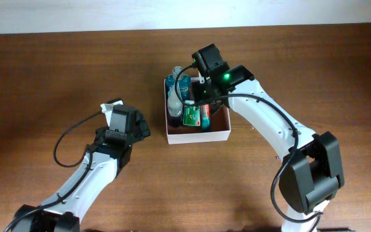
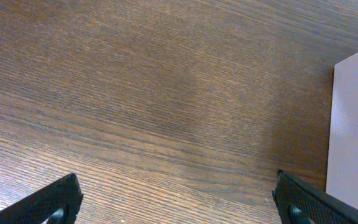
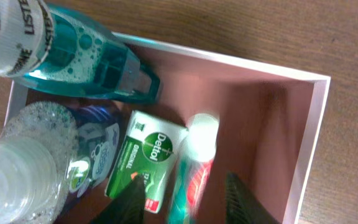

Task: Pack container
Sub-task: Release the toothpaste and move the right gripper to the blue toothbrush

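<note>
— Directly beneath the right gripper [image 3: 183, 186]: square white-walled container [image 3: 312, 143], reddish-brown inside. Jaws?
— Parted, either side of a red-and-green tube [image 3: 194, 165] inside. Alongside: green soap box [image 3: 145, 158], teal mouthwash bottle [image 3: 86, 59]. Left gripper [image 2: 179, 208] spread wide, beside the container.

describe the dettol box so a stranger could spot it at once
Near the middle of the brown wooden table sits a square, white-walled container. Inside it, the Dettol box lies flat between a clear bottle with a dark blue lower part and a red-and-green tube. It is the only green rectangular carton, with Dettol printed on it.
</note>
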